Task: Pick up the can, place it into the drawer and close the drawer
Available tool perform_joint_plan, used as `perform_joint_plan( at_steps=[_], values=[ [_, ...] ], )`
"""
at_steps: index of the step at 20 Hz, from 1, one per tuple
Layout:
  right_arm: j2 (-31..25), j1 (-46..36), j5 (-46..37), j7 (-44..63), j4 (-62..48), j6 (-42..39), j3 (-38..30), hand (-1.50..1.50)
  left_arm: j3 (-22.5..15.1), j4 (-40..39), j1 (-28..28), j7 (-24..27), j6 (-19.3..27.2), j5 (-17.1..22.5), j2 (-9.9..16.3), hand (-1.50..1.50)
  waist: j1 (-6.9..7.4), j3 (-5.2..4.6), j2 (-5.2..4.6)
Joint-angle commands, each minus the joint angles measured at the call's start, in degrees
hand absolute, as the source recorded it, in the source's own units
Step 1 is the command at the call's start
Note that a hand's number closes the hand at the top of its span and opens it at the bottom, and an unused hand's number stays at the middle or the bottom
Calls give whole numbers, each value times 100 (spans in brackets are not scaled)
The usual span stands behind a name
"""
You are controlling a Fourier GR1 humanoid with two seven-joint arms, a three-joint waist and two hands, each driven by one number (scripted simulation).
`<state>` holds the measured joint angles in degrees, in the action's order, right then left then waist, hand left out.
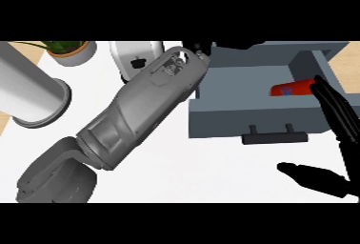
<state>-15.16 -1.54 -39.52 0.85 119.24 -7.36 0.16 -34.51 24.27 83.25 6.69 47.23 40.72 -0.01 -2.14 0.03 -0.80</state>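
White counter (211, 167) ran under the whole scene, with the grey drawer (239, 114) taken as landmark at right of centre. Far left of the drawer stood a tall white cylinder (28, 95) on a grey base; behind it, a potted plant (70, 50). A white appliance (137, 59) sat just left of the drawer's back corner. The left forearm (134, 119) crossed diagonally from lower left toward the drawer's rear left corner; the left hand (198, 47) showed only as dark fingers past the wrist, so whether it was curled or spread I could not tell.

Drawer stood pulled out, its black handle (274, 138) facing the near edge. The red can (292, 89) lay inside it, toward the right wall, on its side as far as could be judged. The right hand (337, 119) hung over the drawer's right part, fingers straight and spread from the thumb, holding nothing, just beside the can.

Judgement: placing appears done; closing is in hand. Next move calls for clearing the right hand from the cavity, then pushing the drawer's front squarely inward.
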Motion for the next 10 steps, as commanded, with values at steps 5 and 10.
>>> perform_joint_plan(
  at_steps=[5, 10],
  values=[
    [206, -400, -1911, 81, -1476, 732, 897, -150, -19, 367, 50, -323, 245, -171, 1, -150, 326, -3, 82],
    [376, -877, -1948, -348, -2787, 1498, 508, -150, 8, 906, -296, -691, 124, -317, 452, -150, 365, 2, 86]
  ],
)
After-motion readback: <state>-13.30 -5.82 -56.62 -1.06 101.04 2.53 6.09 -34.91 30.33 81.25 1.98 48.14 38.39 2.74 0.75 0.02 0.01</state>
